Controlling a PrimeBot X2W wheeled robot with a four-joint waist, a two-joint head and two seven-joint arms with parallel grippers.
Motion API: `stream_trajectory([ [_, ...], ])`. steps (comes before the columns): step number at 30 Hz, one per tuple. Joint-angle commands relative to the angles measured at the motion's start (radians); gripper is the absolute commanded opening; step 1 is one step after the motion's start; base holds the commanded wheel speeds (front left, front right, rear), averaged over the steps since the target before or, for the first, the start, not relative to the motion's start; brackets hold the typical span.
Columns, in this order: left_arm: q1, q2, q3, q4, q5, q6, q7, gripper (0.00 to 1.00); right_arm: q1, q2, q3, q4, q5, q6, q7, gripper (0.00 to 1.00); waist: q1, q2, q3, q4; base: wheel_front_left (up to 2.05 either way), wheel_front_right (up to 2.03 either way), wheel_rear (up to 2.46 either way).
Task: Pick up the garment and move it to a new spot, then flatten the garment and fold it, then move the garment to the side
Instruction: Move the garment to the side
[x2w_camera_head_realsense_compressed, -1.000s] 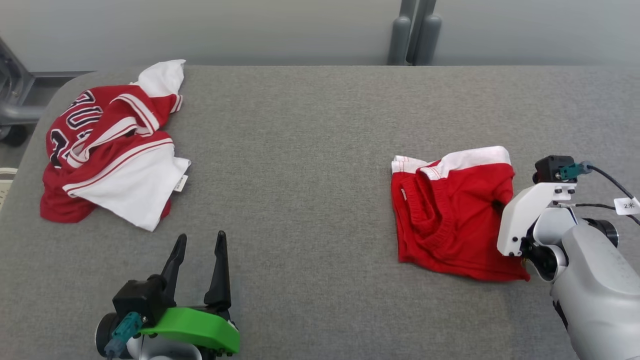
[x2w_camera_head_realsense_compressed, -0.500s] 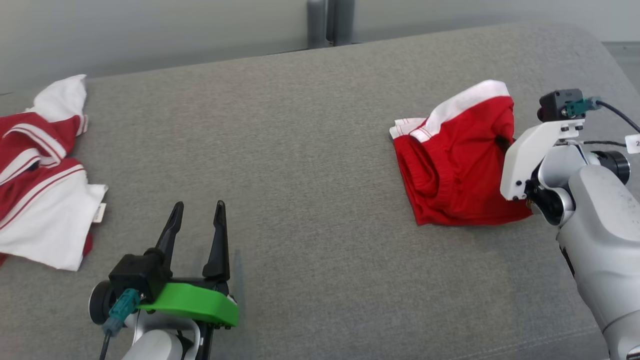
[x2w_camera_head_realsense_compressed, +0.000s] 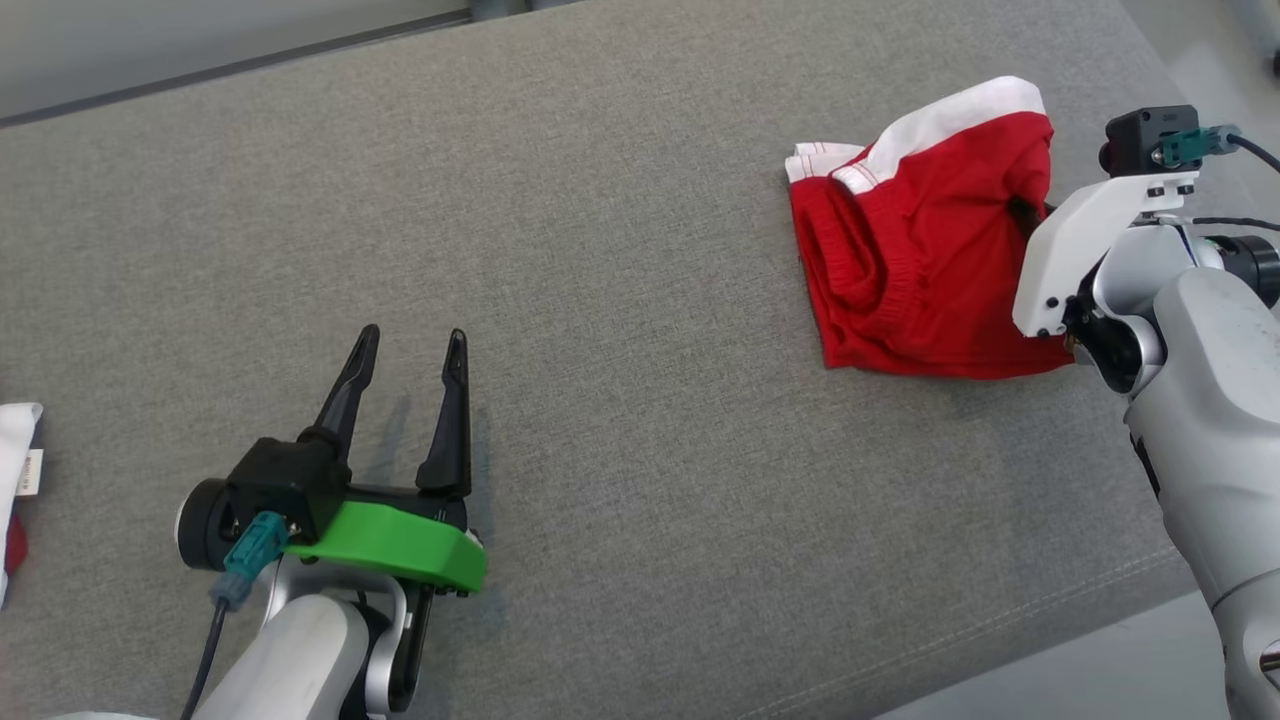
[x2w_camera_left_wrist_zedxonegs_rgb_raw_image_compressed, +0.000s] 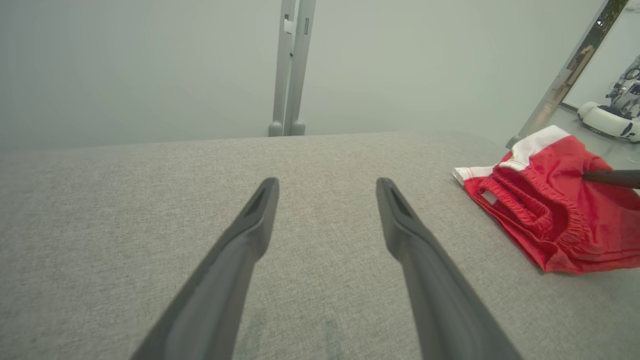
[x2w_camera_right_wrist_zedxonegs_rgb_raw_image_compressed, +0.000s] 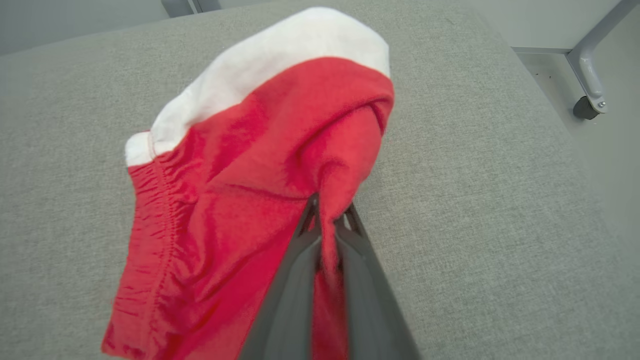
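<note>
The garment (x2w_camera_head_realsense_compressed: 915, 250) is a pair of red shorts with a white band, bunched at the right end of the grey padded table (x2w_camera_head_realsense_compressed: 650, 300). My right gripper (x2w_camera_right_wrist_zedxonegs_rgb_raw_image_compressed: 327, 212) is shut on a raised fold of the shorts' red cloth (x2w_camera_right_wrist_zedxonegs_rgb_raw_image_compressed: 260, 165), which stands up off the table at that side. In the head view the white wrist mount (x2w_camera_head_realsense_compressed: 1085, 235) hides those fingers. From the left wrist, the shorts (x2w_camera_left_wrist_zedxonegs_rgb_raw_image_compressed: 550, 210) lie far right with one right finger (x2w_camera_left_wrist_zedxonegs_rgb_raw_image_compressed: 610, 177) on them. My left gripper (x2w_camera_head_realsense_compressed: 412, 338) hovers open over bare fabric (x2w_camera_left_wrist_zedxonegs_rgb_raw_image_compressed: 326, 185), well left of the shorts.
A white corner of a second red-and-white garment (x2w_camera_head_realsense_compressed: 18, 440) shows at the head view's left edge. The table's right edge (x2w_camera_head_realsense_compressed: 1100, 640) drops to floor close beside the shorts. A caster leg (x2w_camera_right_wrist_zedxonegs_rgb_raw_image_compressed: 585, 105) stands on the floor there. A grey post (x2w_camera_left_wrist_zedxonegs_rgb_raw_image_compressed: 290, 75) rises behind the table.
The head view has swung right, so the second garment has slid nearly out of frame. The right gripper stays shut on the shorts and the left stays open.
</note>
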Motion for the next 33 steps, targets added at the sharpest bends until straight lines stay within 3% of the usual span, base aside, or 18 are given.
stream_trajectory([
  [1, -0.020, 0.007, 0.000, 0.003, 0.005, -0.006, 0.003, 1.00, -0.019, 0.000, -0.004, 0.008, -0.009, -0.001, -0.012, 0.00, -0.0001, 0.0000, 0.030, -0.022, 0.00, 0.00, 0.00],
  [14, -0.032, 0.030, 0.002, -0.032, 0.020, 0.013, 0.011, 1.00, -0.093, -0.046, -0.053, 0.128, -0.089, -0.001, -0.110, 0.00, -0.0001, 0.0000, 0.061, 0.062, 0.00, 0.00, 0.00],
  [25, -0.057, 0.066, -0.004, -0.102, 0.044, 0.033, 0.053, 1.00, -0.196, -0.147, -0.205, 0.281, -0.212, -0.001, -0.203, 0.00, -0.0001, 0.0000, 0.122, 0.138, 0.00, 0.00, 0.00],
  [31, -0.065, 0.078, -0.005, -0.133, 0.054, 0.046, 0.070, 1.00, -0.229, -0.165, -0.285, 0.348, -0.284, -0.001, -0.252, 0.00, -0.0001, 0.0000, 0.143, 0.151, 0.00, 0.00, 0.00],
  [32, -0.066, 0.079, -0.006, -0.135, 0.056, 0.047, 0.072, 1.00, -0.235, -0.170, -0.297, 0.355, -0.301, -0.001, -0.266, 0.04, -0.0001, 0.0000, 0.146, 0.151, 0.00, 0.00, 0.00],
  [33, -0.067, 0.079, -0.008, -0.138, 0.058, 0.049, 0.074, 1.00, -0.237, -0.174, -0.313, 0.361, -0.321, -0.001, -0.284, 0.30, -0.0001, 0.0000, 0.149, 0.151, 0.00, 0.00, 0.00],
])
